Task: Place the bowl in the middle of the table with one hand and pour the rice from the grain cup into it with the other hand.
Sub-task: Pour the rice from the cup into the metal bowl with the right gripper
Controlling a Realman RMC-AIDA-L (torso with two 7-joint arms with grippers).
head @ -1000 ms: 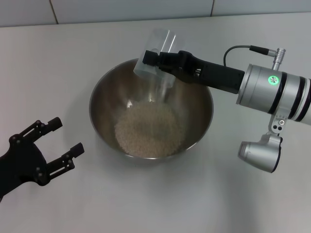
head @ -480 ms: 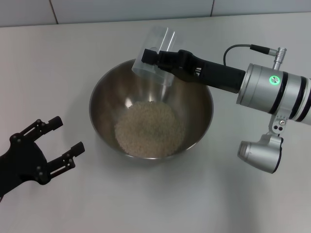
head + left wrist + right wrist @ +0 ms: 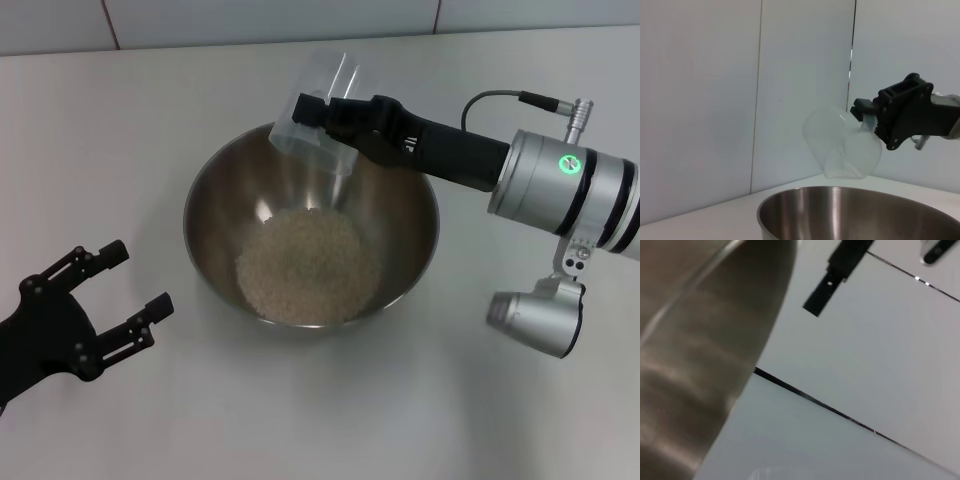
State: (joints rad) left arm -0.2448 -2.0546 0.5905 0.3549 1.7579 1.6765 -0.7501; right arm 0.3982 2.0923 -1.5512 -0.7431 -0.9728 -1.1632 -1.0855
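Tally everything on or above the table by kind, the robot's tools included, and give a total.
Steel bowl: 1
Heap of rice, in the bowl: 1
Clear grain cup, tipped over the bowl's far rim, looks empty: 1
Tools: 2: right tool shut on the cup, left tool open beside the bowl
Total: 5

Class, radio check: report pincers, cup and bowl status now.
Right pincer shut on grain cup, tipped over bowl. Cup looks emptied; rice heaped in bowl. Left pincer open, clear of bowl. Nothing obstructing.
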